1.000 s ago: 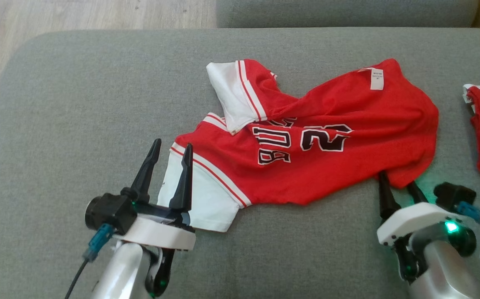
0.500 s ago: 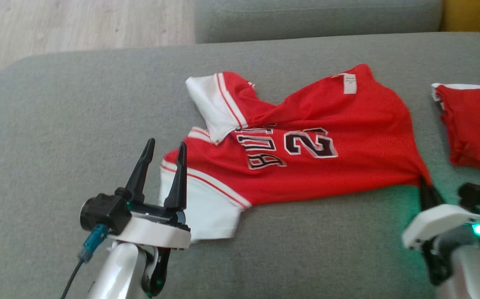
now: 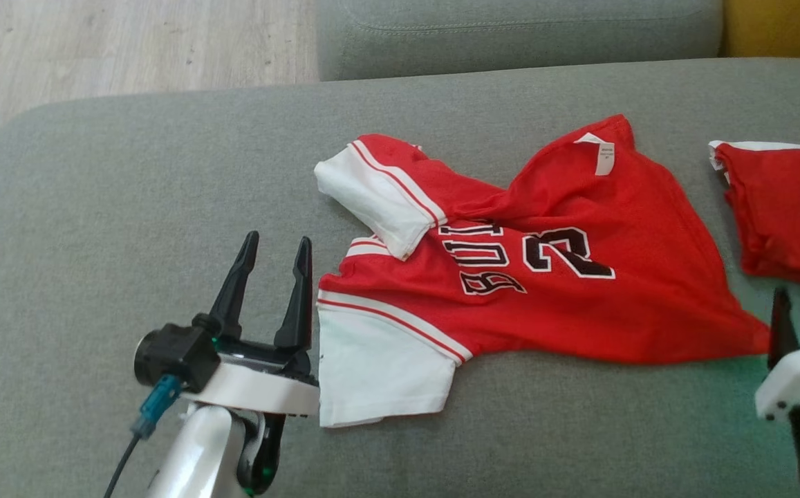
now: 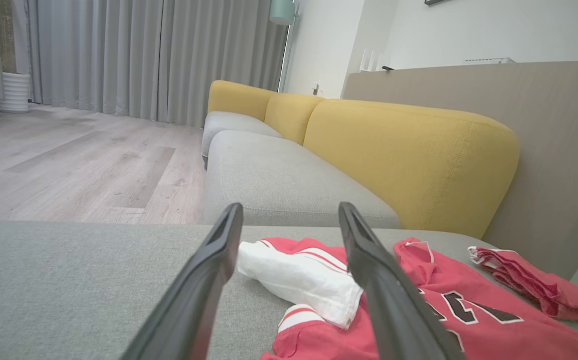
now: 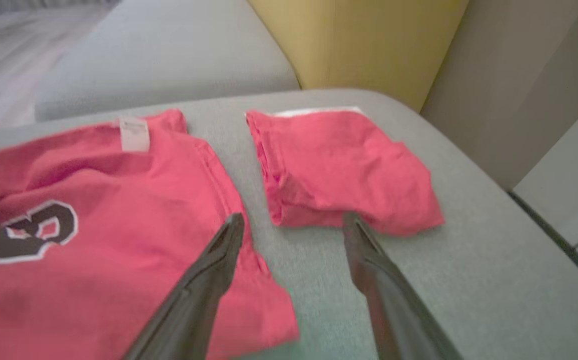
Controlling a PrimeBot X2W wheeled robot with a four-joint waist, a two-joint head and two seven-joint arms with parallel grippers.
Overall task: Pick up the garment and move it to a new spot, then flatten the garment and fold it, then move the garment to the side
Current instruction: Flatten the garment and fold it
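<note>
Grey sofa cushion [image 3: 130, 207] held the crumpled jersey [image 3: 545, 304] mid-seat. Left gripper [image 3: 277, 239] by its near-left sleeve and right gripper [image 5: 292, 217] by its near-right hem had fingers spread, empty. A shallow pinch might bunch it further.

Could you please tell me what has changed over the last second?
The right gripper pulled the red basketball jersey rightward by its hem, stretching it flatter, then let go; its fingers are open. The left gripper stayed open and empty; the folded red garment stayed put.
</note>
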